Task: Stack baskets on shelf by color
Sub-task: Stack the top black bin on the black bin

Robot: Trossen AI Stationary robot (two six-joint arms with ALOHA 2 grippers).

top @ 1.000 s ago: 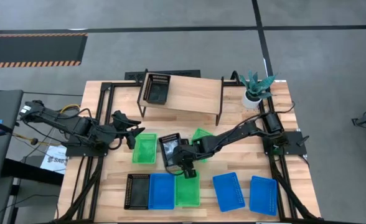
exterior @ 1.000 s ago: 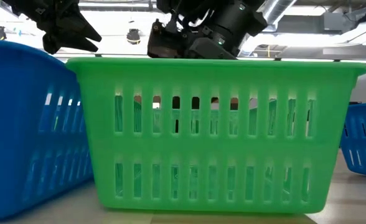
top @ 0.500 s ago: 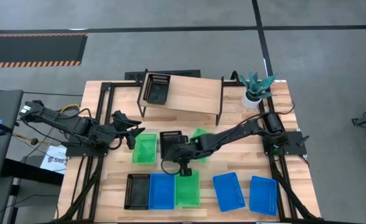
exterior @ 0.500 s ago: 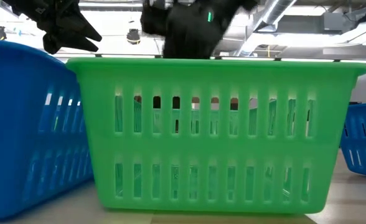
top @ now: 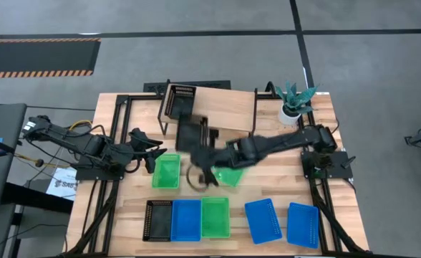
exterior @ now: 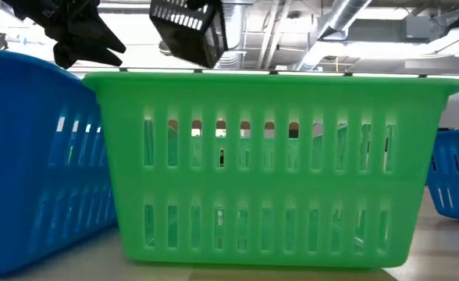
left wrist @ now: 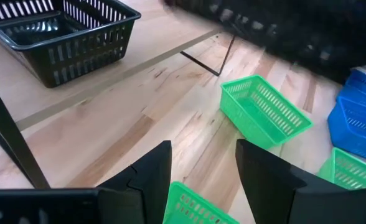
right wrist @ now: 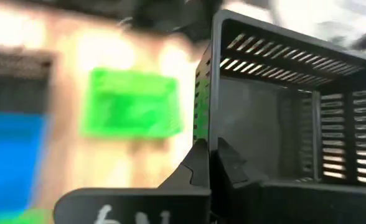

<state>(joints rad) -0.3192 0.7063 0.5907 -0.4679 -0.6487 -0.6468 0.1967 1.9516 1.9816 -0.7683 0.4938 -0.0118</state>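
High view: right gripper [top: 205,152] is mid-table, just in front of the shelf [top: 221,109], fingers clamped on the rim of a black basket [top: 189,134] that hangs off the table, between gripper and shelf's front edge. Right wrist view shows same carried basket [right wrist: 276,118] w/ its wall pinched between the closed fingers [right wrist: 211,165]. Low view: it's tilted, up in the air above the near green basket [exterior: 268,172].

Second black basket [top: 180,102] sits on shelf's left end. Third black one [top: 157,218] is on the table at front left, touching a blue basket [top: 186,219].

Left gripper [top: 152,148] hovers at table's left, near another green basket [top: 166,171], fingers spread apart and holding nothing; left wrist view shows the gap btw its fingers [left wrist: 152,171].
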